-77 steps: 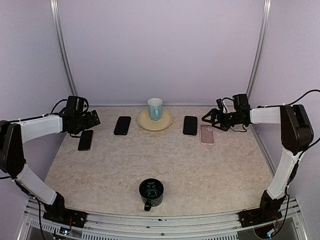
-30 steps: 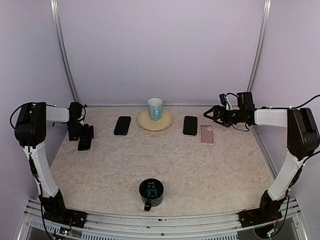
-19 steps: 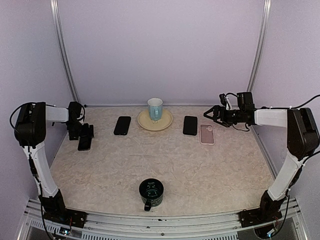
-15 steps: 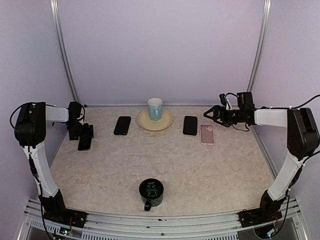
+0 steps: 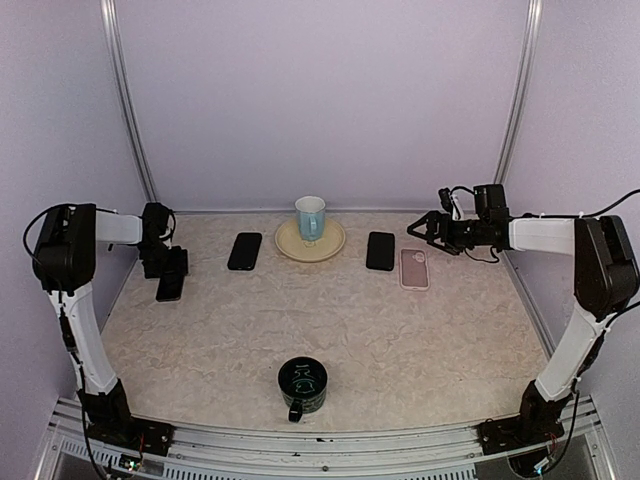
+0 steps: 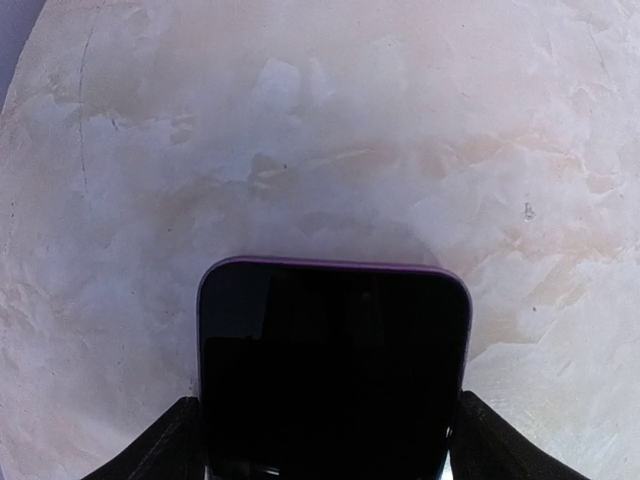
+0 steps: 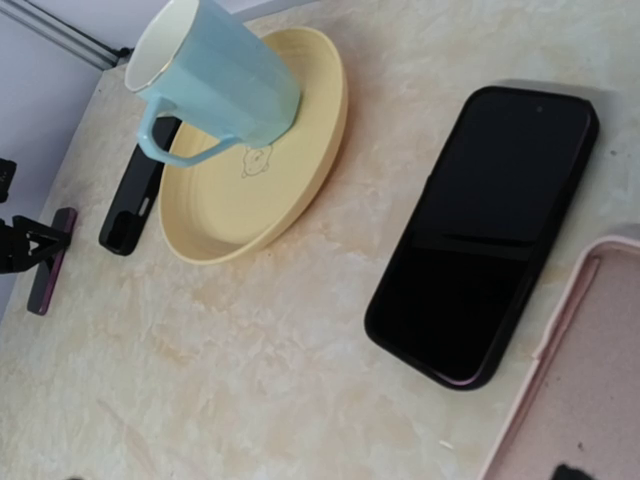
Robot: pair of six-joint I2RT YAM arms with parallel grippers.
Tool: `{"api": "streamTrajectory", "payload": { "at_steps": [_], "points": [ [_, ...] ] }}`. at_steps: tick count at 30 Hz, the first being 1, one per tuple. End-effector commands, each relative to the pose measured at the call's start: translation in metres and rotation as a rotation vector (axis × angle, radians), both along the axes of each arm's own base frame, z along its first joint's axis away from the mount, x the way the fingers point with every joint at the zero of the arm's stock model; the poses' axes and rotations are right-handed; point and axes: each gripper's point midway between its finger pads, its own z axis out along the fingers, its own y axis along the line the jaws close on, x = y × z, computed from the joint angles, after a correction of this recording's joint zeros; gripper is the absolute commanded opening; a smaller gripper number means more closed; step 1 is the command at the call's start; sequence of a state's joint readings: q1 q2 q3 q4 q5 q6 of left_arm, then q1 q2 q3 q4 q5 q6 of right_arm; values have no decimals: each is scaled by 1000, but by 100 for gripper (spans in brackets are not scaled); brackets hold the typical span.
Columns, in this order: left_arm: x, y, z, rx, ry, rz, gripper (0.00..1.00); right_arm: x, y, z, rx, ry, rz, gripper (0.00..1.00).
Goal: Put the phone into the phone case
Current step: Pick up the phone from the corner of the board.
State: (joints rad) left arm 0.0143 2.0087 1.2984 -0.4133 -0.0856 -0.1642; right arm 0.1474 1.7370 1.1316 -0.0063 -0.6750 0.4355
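A dark phone (image 5: 170, 285) with a purple rim lies flat at the table's far left. My left gripper (image 5: 166, 266) reaches down over its far end. In the left wrist view the phone (image 6: 333, 360) fills the gap, and both black fingers (image 6: 172, 446) press against its long sides. The pink phone case (image 5: 414, 268) lies open side up at the right. My right gripper (image 5: 417, 231) hovers open just behind the case and holds nothing. The right wrist view shows one corner of the case (image 7: 590, 400).
A black phone (image 5: 380, 250) lies just left of the pink case. Another black one (image 5: 245, 250) lies left of a yellow plate (image 5: 329, 245) carrying a light blue mug (image 5: 310, 215). A dark mug (image 5: 303, 385) stands near the front edge.
My left gripper's jaws have come in against the sides of the purple-rimmed phone. The right arm has stayed still.
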Motion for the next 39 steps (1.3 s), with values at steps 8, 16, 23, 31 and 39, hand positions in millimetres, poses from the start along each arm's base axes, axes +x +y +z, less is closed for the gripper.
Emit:
{"api": "streamTrajectory", "payload": {
  "at_steps": [8,16,23,31,39],
  "points": [
    [-22,-11,-32,-44,118,-22,63,-1,2,19,5,-41,13,100],
    [-16,-32,-11,-59,67,-56,42,-2,3,20,10,-39,18,100],
    [-14,-58,17,-53,0,-109,21,-4,6,22,29,-38,38,100],
    [-17,-111,35,-76,-42,-221,12,-10,21,21,58,-29,98,99],
    [-22,-172,55,-126,-115,-355,9,-17,53,16,81,-2,198,94]
  ]
}}
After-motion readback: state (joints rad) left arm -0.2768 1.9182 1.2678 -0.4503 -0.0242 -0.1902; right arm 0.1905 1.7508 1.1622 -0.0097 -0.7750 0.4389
